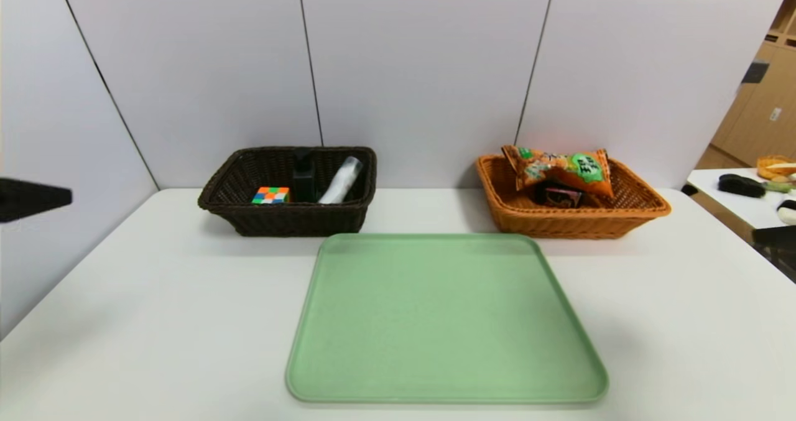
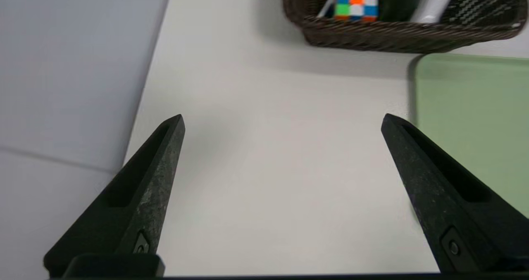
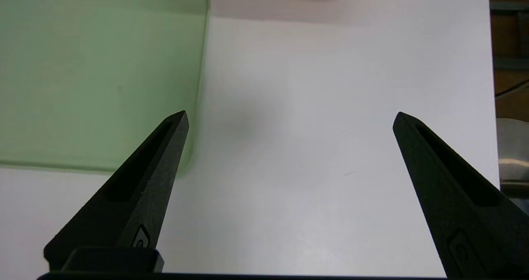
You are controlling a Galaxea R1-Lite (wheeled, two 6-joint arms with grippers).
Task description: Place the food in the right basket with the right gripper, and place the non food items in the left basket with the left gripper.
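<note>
The dark brown left basket [image 1: 286, 222] holds a colourful puzzle cube [image 1: 271, 194], a black bottle [image 1: 304, 175] and a white tube [image 1: 341, 181]. The orange right basket [image 1: 572, 219] holds an orange snack bag [image 1: 559, 169] and a dark packet [image 1: 559, 196]. The green tray [image 1: 444, 318] has nothing on it. My left gripper [image 2: 283, 116] is open and empty over the bare table, left of the tray; it shows at the head view's left edge [image 1: 37, 198]. My right gripper [image 3: 291, 113] is open and empty over the table, right of the tray.
The white table [image 1: 155, 296] runs to a wall of grey panels behind the baskets. A second table [image 1: 740, 203] with brushes and other items stands at the far right. The cube [image 2: 356, 1] and brown basket [image 2: 396, 36] show in the left wrist view.
</note>
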